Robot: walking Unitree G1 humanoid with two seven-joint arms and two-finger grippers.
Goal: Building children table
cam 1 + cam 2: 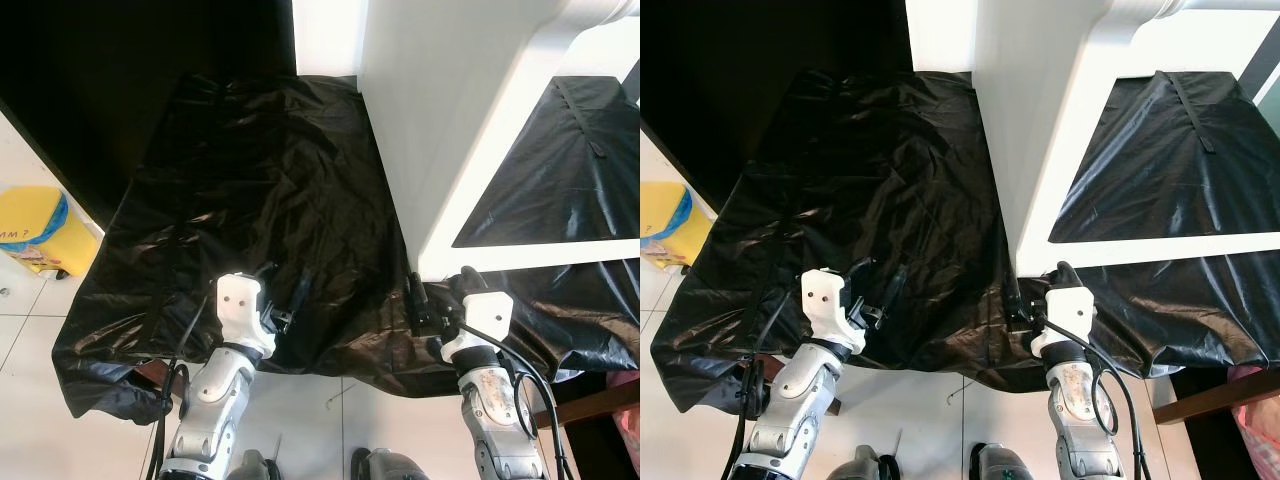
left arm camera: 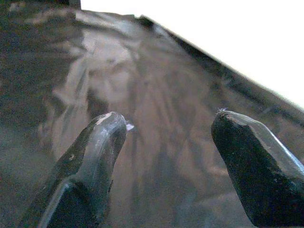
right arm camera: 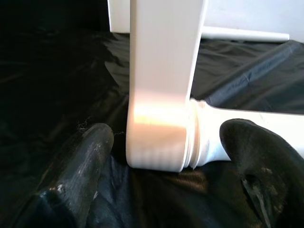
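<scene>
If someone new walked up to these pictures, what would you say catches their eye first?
Most striking is the big white table frame, lying on a crinkled black plastic sheet that covers the work surface. The right gripper sits open at the frame's near corner, fingers either side of it, while the left gripper hovers open over bare sheet. A yellow bin stands on the tiled floor at the far left.

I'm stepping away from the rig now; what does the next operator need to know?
Left gripper: open, empty, over the black plastic sheet.
Right gripper: open, fingers either side of the white table frame at its rounded corner, nothing clamped.
The frame lies on the sheet, one white leg joined at that corner.
Left to do: whether other legs are on cannot be told; check before continuing.
</scene>
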